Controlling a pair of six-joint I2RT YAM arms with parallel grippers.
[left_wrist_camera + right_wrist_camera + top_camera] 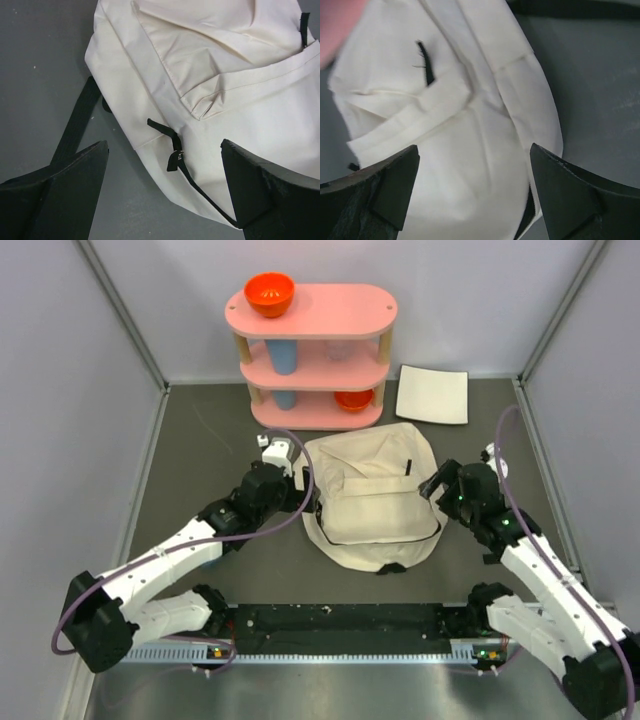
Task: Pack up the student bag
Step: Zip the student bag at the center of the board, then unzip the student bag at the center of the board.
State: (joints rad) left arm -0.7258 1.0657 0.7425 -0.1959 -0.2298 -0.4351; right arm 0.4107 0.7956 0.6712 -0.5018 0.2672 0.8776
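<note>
The student bag (372,495) is a cream fabric backpack lying flat in the middle of the dark table, with black straps showing at its edges. My left gripper (303,490) hovers at the bag's left edge, open. In the left wrist view the bag (225,75) and a thin black strap with a buckle (175,152) lie under my left gripper (164,145), and nothing is held. My right gripper (432,484) is open at the bag's right edge. From the right wrist the cream fabric (460,75) fills the space below my open right gripper (474,149), which grips nothing.
A pink three-tier shelf (312,355) stands at the back with an orange bowl (270,293) on top, blue cups (283,355) on the two lower tiers and another orange bowl (353,399) low down. A flat white square sheet (433,394) lies beside it. Grey walls close both sides.
</note>
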